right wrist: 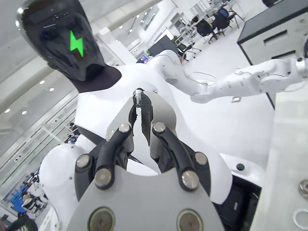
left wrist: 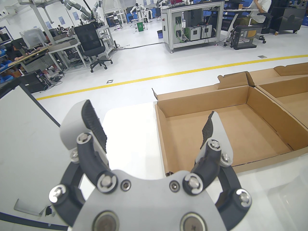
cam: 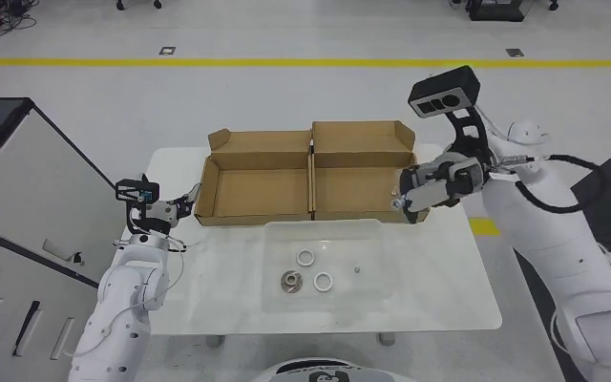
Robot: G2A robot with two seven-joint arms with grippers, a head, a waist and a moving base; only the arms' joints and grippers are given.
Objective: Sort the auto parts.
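Two open cardboard boxes (cam: 258, 191) (cam: 358, 186) stand side by side at the table's far half. My right gripper (cam: 399, 202) hangs over the right box's front right corner, shut on a small ribbed metal part (right wrist: 137, 97) pinched at its fingertips (right wrist: 139, 102). My left gripper (left wrist: 151, 123) stands open with nothing between its fingers, just left of the left box (left wrist: 223, 126). In a clear tray (cam: 277, 286) on the near half lie two white rings (cam: 305, 257) (cam: 323, 282), a grey metal gear-like part (cam: 289, 280) and a tiny metal piece (cam: 356, 269).
A grey cabinet (cam: 38, 181) stands left of the table, close to my left arm. The white table's (cam: 449, 286) right side and front edge are bare.
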